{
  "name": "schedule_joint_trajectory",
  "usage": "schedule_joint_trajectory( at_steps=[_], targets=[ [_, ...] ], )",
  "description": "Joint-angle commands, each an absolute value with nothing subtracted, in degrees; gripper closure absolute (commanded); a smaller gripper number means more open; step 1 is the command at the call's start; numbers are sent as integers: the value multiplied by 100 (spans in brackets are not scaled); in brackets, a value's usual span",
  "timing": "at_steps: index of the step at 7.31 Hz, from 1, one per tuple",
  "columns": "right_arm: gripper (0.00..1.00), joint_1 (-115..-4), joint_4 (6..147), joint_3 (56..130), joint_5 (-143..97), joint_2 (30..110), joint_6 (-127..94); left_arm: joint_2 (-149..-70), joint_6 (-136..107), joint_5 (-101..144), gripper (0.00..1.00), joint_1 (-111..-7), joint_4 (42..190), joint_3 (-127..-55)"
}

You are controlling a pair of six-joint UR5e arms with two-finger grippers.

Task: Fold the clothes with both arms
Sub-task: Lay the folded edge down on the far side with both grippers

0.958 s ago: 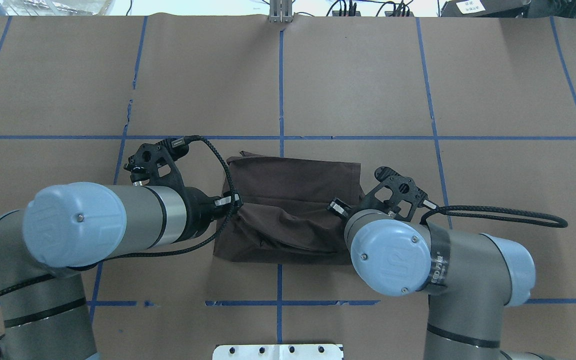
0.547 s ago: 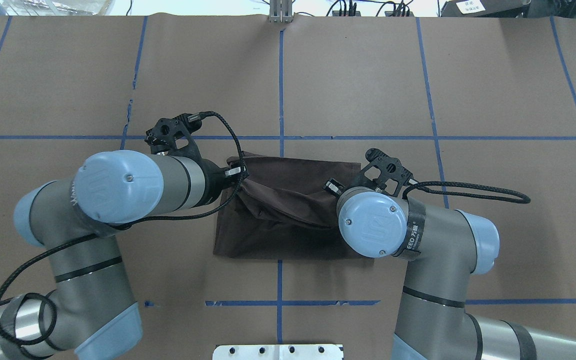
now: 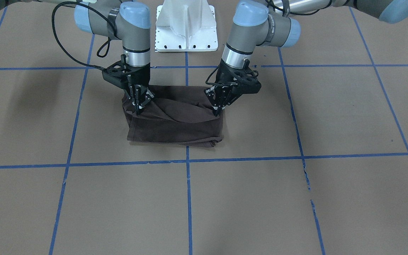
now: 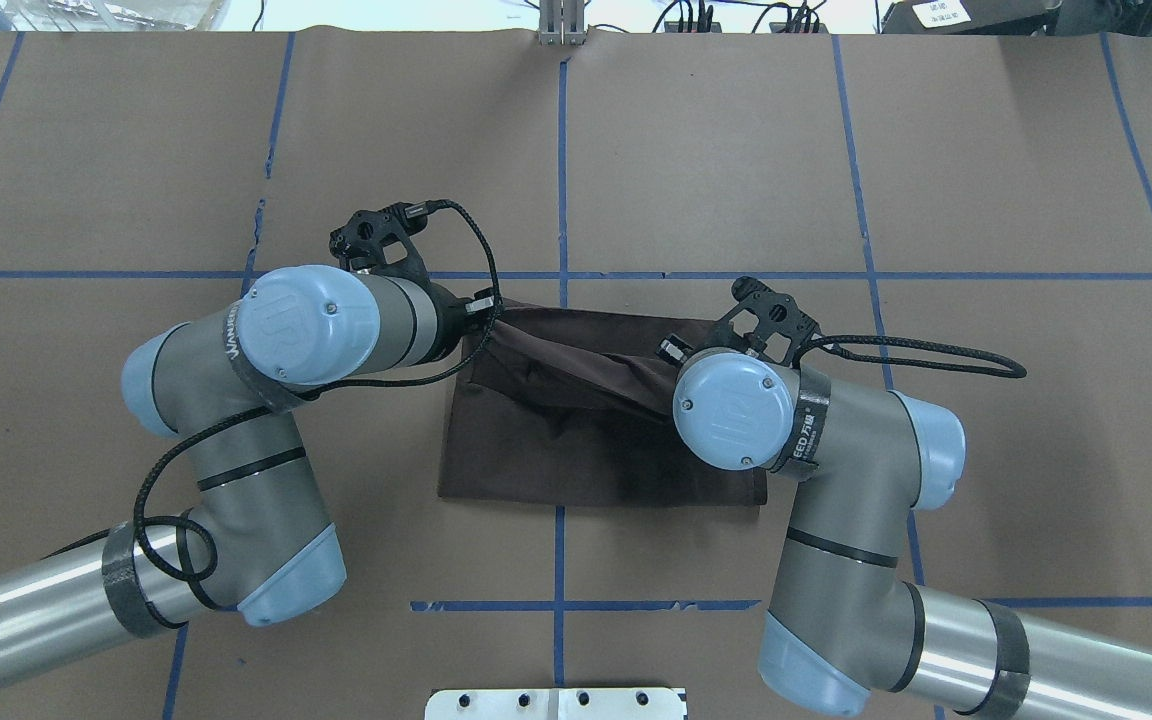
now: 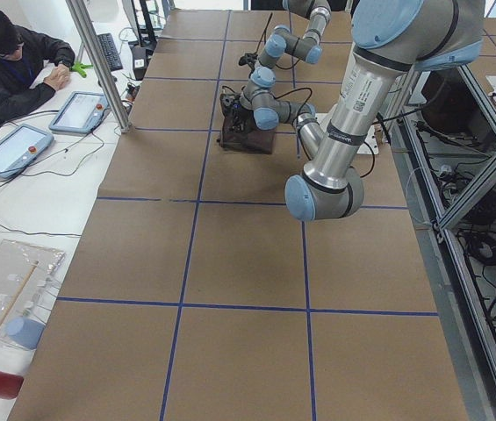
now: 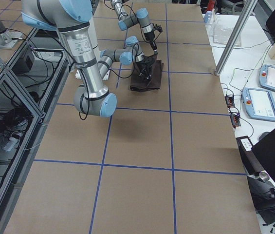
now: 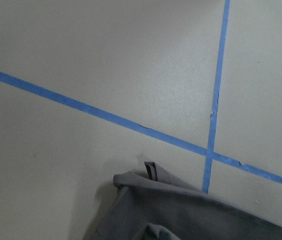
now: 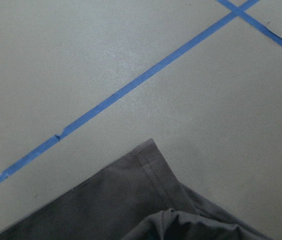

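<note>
Both grippers are clamped! Left gripper point(image 3: 217, 110) and right gripper point(image 3: 137, 108) each pinch the brown T-shirt point(image 3: 175, 129). Its raised edge sags between them, and the rest lies folded just beneath on the table point(image 3: 260, 198).

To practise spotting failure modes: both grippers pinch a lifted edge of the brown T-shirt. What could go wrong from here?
1. The left gripper and right gripper each pinch only one end of the lifted edge of the T-shirt; either end might slip free.
2. The lifted layer sags and creases between them, so it may land wrinkled.
3. In the overhead view, the left gripper sits farther forward than the right, so the fold could land skewed.
</note>
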State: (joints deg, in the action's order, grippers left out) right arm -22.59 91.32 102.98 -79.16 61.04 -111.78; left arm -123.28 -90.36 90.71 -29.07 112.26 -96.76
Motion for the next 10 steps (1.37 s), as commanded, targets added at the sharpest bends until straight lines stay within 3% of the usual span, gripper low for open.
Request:
schedule_joint_trajectory(
  at_steps=[1,4,5,6,10],
  targets=[
    [100,-2294,8939,10056,-7945,6056,-11153,-12585,-8878,9070,100,-2988,11302,-9169],
    [100,-2329,8930,10037,-7954,6056,-11031,-12674,-8676,9062,100,-3067,11795,-8614],
    [56,-2373,8938,10028,-7989,6064,-10674,-12665,-8666,9070,98,-3076,11795,-8596],
    [1,-2373,8930,9907,-7989,5969,-10191,-12656,-8040,9070,2,-3094,11812,-8613],
    [0,-2496,8956,9932,-8323,5433,-9213,-12254,-6815,9920,0,-3620,12102,-8849]
  ],
)
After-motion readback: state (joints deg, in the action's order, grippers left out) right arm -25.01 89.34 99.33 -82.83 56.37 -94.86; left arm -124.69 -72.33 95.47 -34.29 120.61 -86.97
